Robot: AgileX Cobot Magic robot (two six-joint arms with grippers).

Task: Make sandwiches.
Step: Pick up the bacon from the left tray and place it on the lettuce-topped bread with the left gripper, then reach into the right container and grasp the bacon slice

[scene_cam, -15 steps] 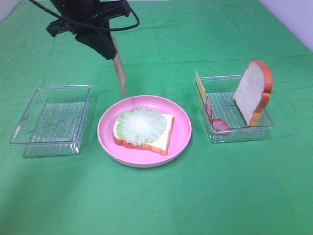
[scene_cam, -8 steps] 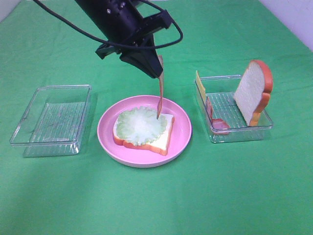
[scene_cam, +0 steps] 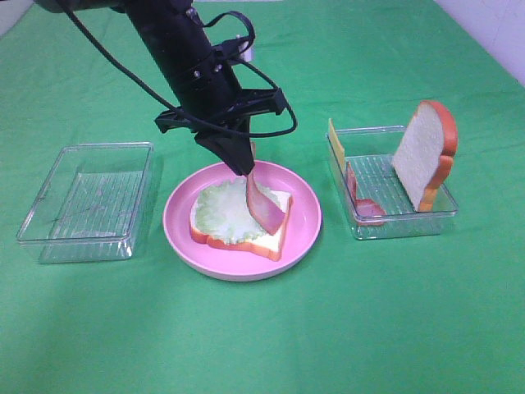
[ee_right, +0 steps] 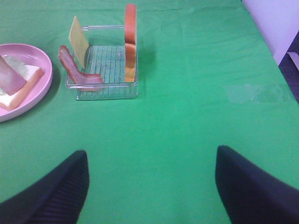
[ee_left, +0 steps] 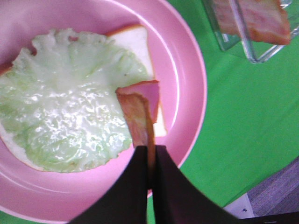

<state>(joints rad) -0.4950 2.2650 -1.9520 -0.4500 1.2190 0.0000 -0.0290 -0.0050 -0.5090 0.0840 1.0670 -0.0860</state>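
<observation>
left end effector (scene_cam: 245,168) points steeply down, pinched tight; right end effector (ee_right: 152,161) hangs spread wide.

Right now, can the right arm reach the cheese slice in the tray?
Probably yes: the right gripper is open over bare cloth, nothing between it and the tray. The cheese slice stands upright, bacon strip close beside it.

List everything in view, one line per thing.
round pink plate: one, centre
clear plastic trays: two, left and right of plate
white bread slices with orange-brown crust: two, flat on plate, upright in right tray
pale green lettuce leaf: one, on plated bread
reddish bacon strips: two, one held over plate, one in right tray
yellow cheese slice: one, right tray
green cloth: one, under everything
left gripper: black, shut on bacon
right gripper: black, open, over cloth
</observation>
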